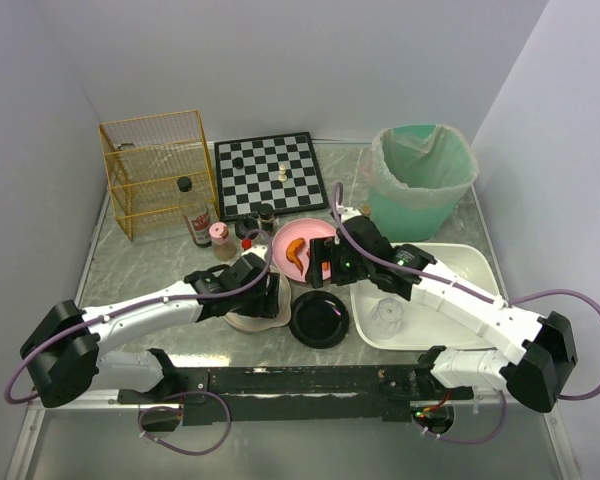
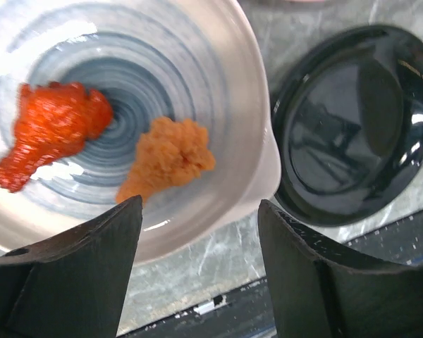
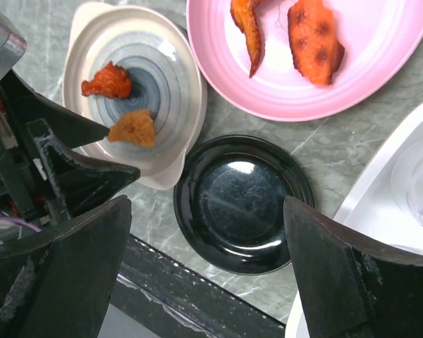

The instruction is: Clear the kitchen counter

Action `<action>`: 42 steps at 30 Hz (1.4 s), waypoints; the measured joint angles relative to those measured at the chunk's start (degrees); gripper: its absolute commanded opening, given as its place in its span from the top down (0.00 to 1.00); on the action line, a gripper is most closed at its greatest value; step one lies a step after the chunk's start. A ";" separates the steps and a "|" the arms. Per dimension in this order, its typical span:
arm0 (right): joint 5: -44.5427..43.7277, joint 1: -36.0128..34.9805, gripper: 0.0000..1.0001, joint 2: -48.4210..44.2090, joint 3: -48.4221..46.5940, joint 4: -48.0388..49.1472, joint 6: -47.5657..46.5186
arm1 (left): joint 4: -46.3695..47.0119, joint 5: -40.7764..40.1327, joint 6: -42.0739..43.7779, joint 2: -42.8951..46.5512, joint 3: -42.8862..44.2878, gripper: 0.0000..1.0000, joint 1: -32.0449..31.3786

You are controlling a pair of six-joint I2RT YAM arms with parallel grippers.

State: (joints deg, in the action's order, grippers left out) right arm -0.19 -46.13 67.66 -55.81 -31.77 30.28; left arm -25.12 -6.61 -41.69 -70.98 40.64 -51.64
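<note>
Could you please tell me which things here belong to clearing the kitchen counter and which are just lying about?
Likely part of the job: kitchen counter, blue-swirl bowl, black plate, pink plate, white tray, green bin.
Probably just lying about: chessboard, wire rack, bottles.

On the kitchen counter (image 1: 130, 270), a black plate (image 1: 320, 320) lies beside a white tray (image 1: 458, 258), near a pink plate (image 1: 315, 238).
</note>
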 measured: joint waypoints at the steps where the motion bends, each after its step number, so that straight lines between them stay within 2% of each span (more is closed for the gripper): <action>1: -0.26 0.00 0.05 -0.37 0.00 0.00 0.11 | 0.02 -0.42 0.00 0.02 0.00 0.28 0.02; 9: -0.61 0.59 0.04 -1.46 0.15 0.04 0.39 | -1.38 -2.60 -0.07 1.22 0.85 0.25 0.02; 16: 2.21 2.08 0.07 -0.24 2.58 2.16 1.31 | -4.24 -4.17 -0.79 6.51 2.05 0.23 0.26; 18: 3.41 2.29 0.11 1.22 2.78 3.26 1.49 | -4.15 -2.67 -0.81 8.22 2.08 0.24 2.03; 23: 6.71 2.40 0.23 5.60 2.89 7.85 1.79 | -2.64 0.96 -0.96 12.87 0.15 0.22 11.61; 27: 9.35 2.40 0.30 9.77 2.89 11.34 2.27 | -2.97 2.69 -1.05 15.87 -0.24 0.18 15.17; 34: 13.51 2.40 0.34 17.27 2.89 16.41 3.50 | -2.16 5.22 -7.39 24.04 -7.78 0.18 24.04; 42: 14.84 2.40 0.39 22.95 2.89 20.37 4.90 | -2.36 4.66 -11.17 25.14 -11.76 0.20 25.68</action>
State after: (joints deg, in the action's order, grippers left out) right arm 14.66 -43.72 90.61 -52.93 -11.40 35.18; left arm -27.49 -1.96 -52.86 -45.84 28.88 -25.96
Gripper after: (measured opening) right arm 0.621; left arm 0.802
